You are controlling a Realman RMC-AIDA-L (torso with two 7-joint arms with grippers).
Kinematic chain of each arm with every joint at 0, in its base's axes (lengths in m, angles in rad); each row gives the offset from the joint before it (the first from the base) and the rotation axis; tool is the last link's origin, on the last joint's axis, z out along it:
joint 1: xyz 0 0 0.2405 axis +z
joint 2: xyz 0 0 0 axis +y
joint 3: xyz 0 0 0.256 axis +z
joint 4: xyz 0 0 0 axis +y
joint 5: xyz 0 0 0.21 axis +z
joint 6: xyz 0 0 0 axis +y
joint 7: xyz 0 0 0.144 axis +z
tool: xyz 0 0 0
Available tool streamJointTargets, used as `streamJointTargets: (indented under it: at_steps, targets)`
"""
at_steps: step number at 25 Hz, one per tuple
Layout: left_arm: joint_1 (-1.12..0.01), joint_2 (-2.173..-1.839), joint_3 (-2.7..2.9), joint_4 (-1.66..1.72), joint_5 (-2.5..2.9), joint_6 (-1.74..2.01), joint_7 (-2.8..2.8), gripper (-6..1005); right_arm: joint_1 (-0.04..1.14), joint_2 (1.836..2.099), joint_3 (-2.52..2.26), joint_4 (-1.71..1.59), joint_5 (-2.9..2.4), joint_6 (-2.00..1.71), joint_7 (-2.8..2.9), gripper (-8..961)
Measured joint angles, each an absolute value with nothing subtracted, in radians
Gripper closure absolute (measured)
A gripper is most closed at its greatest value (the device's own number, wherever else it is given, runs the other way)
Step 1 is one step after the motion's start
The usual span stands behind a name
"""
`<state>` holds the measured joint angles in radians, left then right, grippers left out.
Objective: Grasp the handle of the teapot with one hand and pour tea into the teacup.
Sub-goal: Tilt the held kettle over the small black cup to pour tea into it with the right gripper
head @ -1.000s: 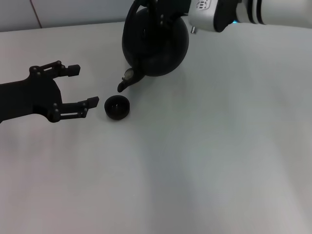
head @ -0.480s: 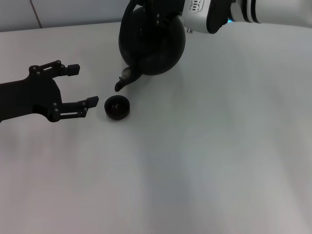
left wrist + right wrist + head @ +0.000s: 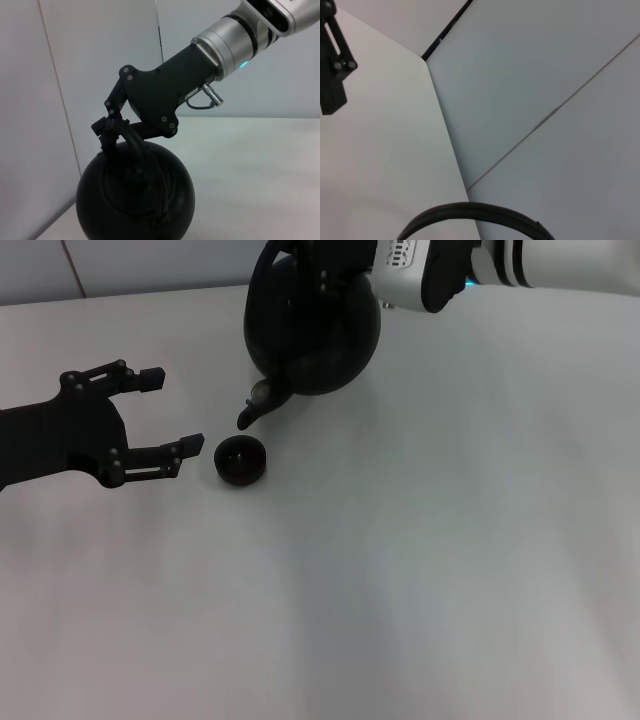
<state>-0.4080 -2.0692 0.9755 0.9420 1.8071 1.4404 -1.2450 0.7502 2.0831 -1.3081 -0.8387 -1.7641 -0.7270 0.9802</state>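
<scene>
The big round black teapot (image 3: pixel 312 328) hangs tilted at the back of the table, its spout (image 3: pixel 254 408) dipping down just behind the teacup (image 3: pixel 241 460). My right gripper (image 3: pixel 111 131) is shut on the arched handle (image 3: pixel 138 146) above the teapot's (image 3: pixel 135 197) lid. The right wrist view shows only an arc of the handle (image 3: pixel 475 216). The small black teacup sits on the white table. Beside it, on its left, my left gripper (image 3: pixel 172 410) is open and holds nothing, its nearer fingertip (image 3: pixel 193 443) a short way from the cup.
A white table (image 3: pixel 420 560) spreads in front and to the right. A pale wall (image 3: pixel 150 260) runs along the table's back edge, close behind the teapot.
The teapot has shifted slightly left over the last second, bringing its spout closer to the teacup. The left gripper has barely moved.
</scene>
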Motion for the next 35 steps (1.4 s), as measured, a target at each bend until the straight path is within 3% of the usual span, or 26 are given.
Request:
streamJointTargets:
  at_steps: [35]
  targets:
    - [-0.406,-2.069,0.977,0.937,1.798,1.422,-1.232,139,0.751,2.086,-1.350,-0.869,-1.802,-0.718,0.980,865]
